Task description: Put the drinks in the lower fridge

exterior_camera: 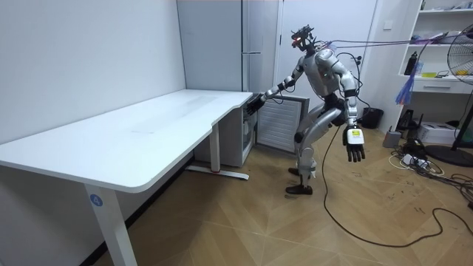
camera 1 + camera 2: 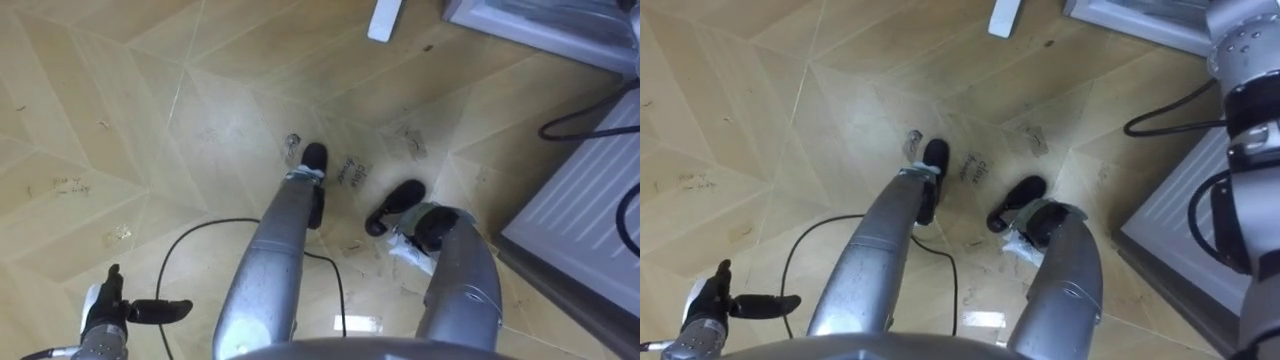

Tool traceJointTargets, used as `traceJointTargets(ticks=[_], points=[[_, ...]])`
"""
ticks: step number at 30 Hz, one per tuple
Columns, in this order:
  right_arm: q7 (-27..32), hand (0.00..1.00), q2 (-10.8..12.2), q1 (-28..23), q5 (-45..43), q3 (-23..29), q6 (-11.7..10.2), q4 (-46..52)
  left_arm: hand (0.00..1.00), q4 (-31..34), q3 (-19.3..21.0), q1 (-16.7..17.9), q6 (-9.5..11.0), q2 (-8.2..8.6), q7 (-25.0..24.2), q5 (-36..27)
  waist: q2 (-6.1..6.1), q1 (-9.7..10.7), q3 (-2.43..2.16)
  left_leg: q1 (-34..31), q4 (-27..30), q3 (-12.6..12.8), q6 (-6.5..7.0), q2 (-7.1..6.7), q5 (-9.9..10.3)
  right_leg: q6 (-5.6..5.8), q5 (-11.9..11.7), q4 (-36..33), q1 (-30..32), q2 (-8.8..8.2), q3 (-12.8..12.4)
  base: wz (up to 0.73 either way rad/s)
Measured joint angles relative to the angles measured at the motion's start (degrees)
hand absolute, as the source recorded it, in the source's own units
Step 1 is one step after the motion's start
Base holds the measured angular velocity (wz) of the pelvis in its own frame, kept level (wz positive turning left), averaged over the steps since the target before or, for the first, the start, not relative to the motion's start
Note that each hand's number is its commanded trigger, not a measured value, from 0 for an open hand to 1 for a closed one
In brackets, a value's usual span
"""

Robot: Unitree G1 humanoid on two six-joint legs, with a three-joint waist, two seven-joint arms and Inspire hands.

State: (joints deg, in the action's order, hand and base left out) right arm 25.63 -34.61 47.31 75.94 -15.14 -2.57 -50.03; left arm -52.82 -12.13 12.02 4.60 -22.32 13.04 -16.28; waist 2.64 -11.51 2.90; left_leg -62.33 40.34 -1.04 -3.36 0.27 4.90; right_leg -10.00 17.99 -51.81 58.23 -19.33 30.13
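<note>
I stand on the wood floor beside the white desk [image 1: 148, 122], bent forward, in front of the low fridge [image 1: 238, 137]. Its white ribbed door [image 2: 585, 205] stands open at my right. My right arm [image 2: 1245, 70] reaches out towards the open fridge; the right hand [image 1: 256, 101] is a small dark shape there and its fingers cannot be read. Open and holding nothing, my left hand [image 2: 110, 312] hangs by my side, fingers relaxed. I see no drinks.
The low fridge is the lower part of a tall grey one. The desk's white foot [image 2: 383, 18] lies on the floor ahead. At the room view's right are shelves [image 1: 443, 44], a fan [image 1: 462, 55] and loose cables [image 1: 421, 159].
</note>
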Motion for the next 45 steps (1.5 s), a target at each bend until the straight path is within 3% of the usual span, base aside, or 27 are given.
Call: traceJointTargets(ticks=[5,8,13,15,20,23,26,28,31,34,37,42,45], points=[[-1.2,0.00,-0.1,0.0,0.0,-3.1,0.0,-1.2,0.00,0.5,-0.1,0.4,-0.5,-0.94,-0.5,-0.6,-0.08,-0.1,-0.04,1.3,0.3,-0.3,-0.05,0.00,0.3,0.04,0.0,0.2,-1.5,0.17,0.0,-0.03],[-6.7,0.00,-0.4,-1.3,0.0,-5.2,0.0,-5.6,0.00,1.3,-0.1,0.4,-1.1,-1.75,-2.6,-1.2,-0.13,-1.6,0.02,4.0,-0.6,-0.3,-0.02,0.85,0.7,0.30,-0.2,2.3,-4.5,1.48,0.2,-0.10],[-21.5,0.00,-1.4,-10.6,-3.3,-10.6,-0.4,-9.0,0.00,0.9,-1.0,0.9,-2.2,-4.02,-5.4,-3.4,-0.12,-4.2,0.07,12.4,-3.9,-0.6,-0.13,2.13,1.5,1.47,-0.9,8.0,-13.7,4.30,1.2,-0.09],[-26.5,0.00,-1.4,-13.7,-6.0,-10.7,-0.2,-12.2,0.00,1.0,-1.8,1.0,-2.6,-4.72,-6.2,-3.5,-0.15,-4.3,0.08,14.7,-5.2,-1.1,-0.19,2.09,1.6,2.22,-1.3,9.6,-16.5,4.75,1.9,0.06],[-34.6,0.00,-0.9,-22.5,-14.8,-10.6,0.7,-16.4,0.00,0.7,-2.3,1.0,-3.1,-4.52,-7.8,-3.3,-1.06,-4.5,0.09,19.5,-6.1,-1.2,-0.35,3.34,3.0,3.46,-2.6,14.4,-22.4,7.42,2.0,-0.10],[-36.9,0.00,1.9,-29.5,-20.8,-9.9,0.7,-18.2,0.00,-1.0,-2.0,0.8,-2.9,-3.10,-8.1,-3.4,-2.05,-3.9,-0.12,23.6,-7.7,-0.4,-0.08,3.67,3.9,4.80,-3.1,17.4,-26.5,8.47,1.5,-0.14],[-37.5,0.00,6.9,-35.5,-25.0,-8.9,0.6,-21.1,0.00,-2.6,-2.3,0.2,-2.2,-0.37,-8.2,-3.1,-2.94,-2.2,-0.59,28.5,-11.2,1.1,0.17,4.03,4.0,5.35,-4.9,21.7,-30.7,9.77,0.2,-0.22],[-38.3,0.00,11.5,-40.7,-28.9,-6.7,0.7,-21.5,0.00,-4.9,-2.0,0.0,-1.8,2.43,-8.2,-2.3,-3.29,0.3,-0.90,33.8,-14.8,2.9,0.55,3.97,3.8,6.09,-5.7,24.8,-34.8,10.34,-1.1,-0.26],[-39.0,0.00,15.9,-45.6,-30.7,-2.1,0.6,-21.7,0.00,-5.9,-0.4,0.2,-1.3,4.69,-8.2,-1.8,-3.55,3.1,-1.63,39.7,-18.9,5.0,0.70,4.27,3.7,6.92,-6.9,29.2,-39.5,11.68,-2.8,-0.29],[-39.0,0.00,17.6,-48.9,-35.4,0.4,-0.1,-22.1,0.00,-6.9,2.0,-0.1,0.6,7.08,-7.3,-1.5,-3.55,5.6,-1.91,45.7,-22.5,7.2,0.87,4.17,3.8,7.91,-7.6,32.3,-43.8,12.32,-4.7,-0.36],[-38.9,0.00,18.9,-51.8,-36.6,0.8,-0.6,-21.8,0.00,-7.0,2.9,-0.1,2.0,7.98,-7.2,-1.5,-2.99,7.1,-2.25,50.8,-25.3,9.1,0.97,3.93,3.8,8.74,-7.9,34.6,-47.5,12.76,-6.4,-0.31],[-38.3,0.00,21.1,-53.1,-40.3,5.2,-0.7,-22.5,0.00,-8.0,3.2,-0.1,2.1,8.44,-7.0,-1.2,-2.48,10.3,-2.52,56.7,-28.2,10.4,1.16,3.56,3.9,9.77,-8.5,37.5,-52.7,13.30,-7.4,-0.13],[-38.2,0.00,21.4,-54.0,-40.7,7.8,-0.5,-22.9,0.00,-7.9,5.5,-0.1,1.9,9.35,-6.9,3.8,-2.59,11.5,-2.55,59.0,-29.3,10.8,1.34,3.11,4.1,10.39,-8.4,38.2,-54.4,13.42,-8.2,-0.05]])
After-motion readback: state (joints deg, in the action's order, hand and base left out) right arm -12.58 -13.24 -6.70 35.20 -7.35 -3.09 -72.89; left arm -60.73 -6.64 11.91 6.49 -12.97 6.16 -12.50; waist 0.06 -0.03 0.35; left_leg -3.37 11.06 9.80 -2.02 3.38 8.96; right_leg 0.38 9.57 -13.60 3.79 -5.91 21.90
